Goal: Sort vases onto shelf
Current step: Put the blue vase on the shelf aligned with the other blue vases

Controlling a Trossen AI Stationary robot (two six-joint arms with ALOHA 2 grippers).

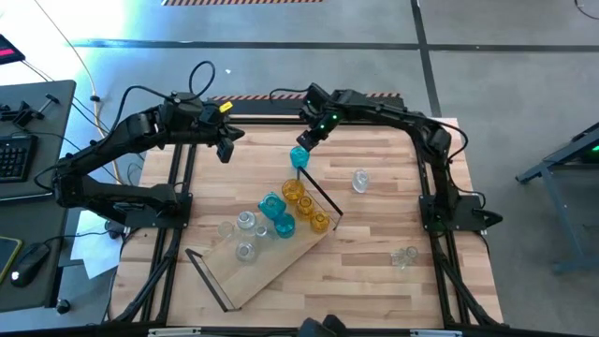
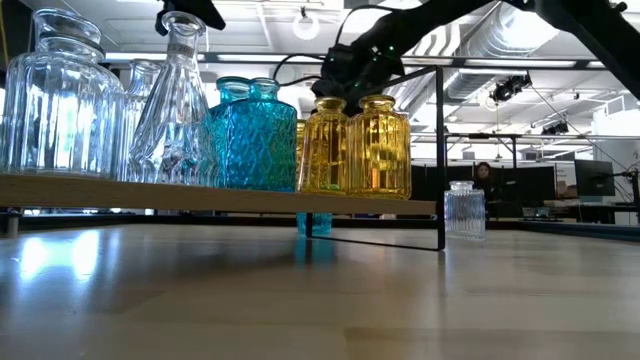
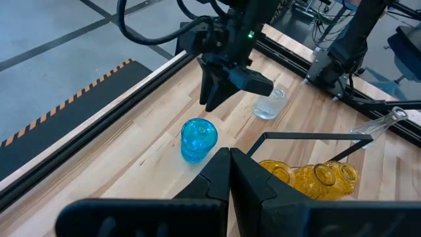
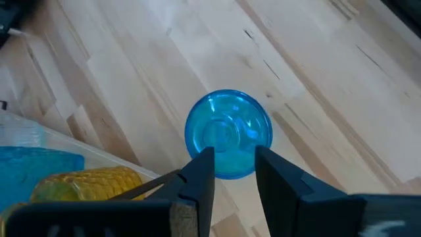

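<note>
1. Currently the right gripper point(image 1: 312, 137) hangs over a lone teal vase point(image 1: 299, 157) standing upright on the striped tabletop point(image 1: 374, 234), just beyond the far wire end frame point(image 1: 318, 195) of the shelf point(image 1: 271, 257). Right wrist view: the fingers point(image 4: 197, 172) are a narrow gap apart, above the vase mouth point(image 4: 228, 133), not touching glass. Judged: lined up for a top-down pick by the neck.

2. Shelf lies diagonally across the table. Already on it, grouped by colour: amber vases point(image 1: 304, 203) at the end nearest the right arm, teal vases point(image 1: 276, 215) next, clear vases point(image 1: 241, 232) toward the other end. Low view confirms the same order: clear point(image 2: 60, 95), teal point(image 2: 250, 135), amber point(image 2: 360, 145). The grouping suggests the loose teal one belongs beside the teal pair.

3. Still off the shelf: a clear vase point(image 1: 360, 180) on the tabletop to the right of the shelf, and another clear one point(image 1: 405, 256) near the right front edge.

4. Left gripper point(image 1: 225, 142) waits above the far left of the table, well apart from the shelf; its fingers point(image 3: 253, 191) look closed together, holding nothing.

5. Risk, judged: the wire frame sits close to the pick spot; a lift needs clearance over it.
</note>
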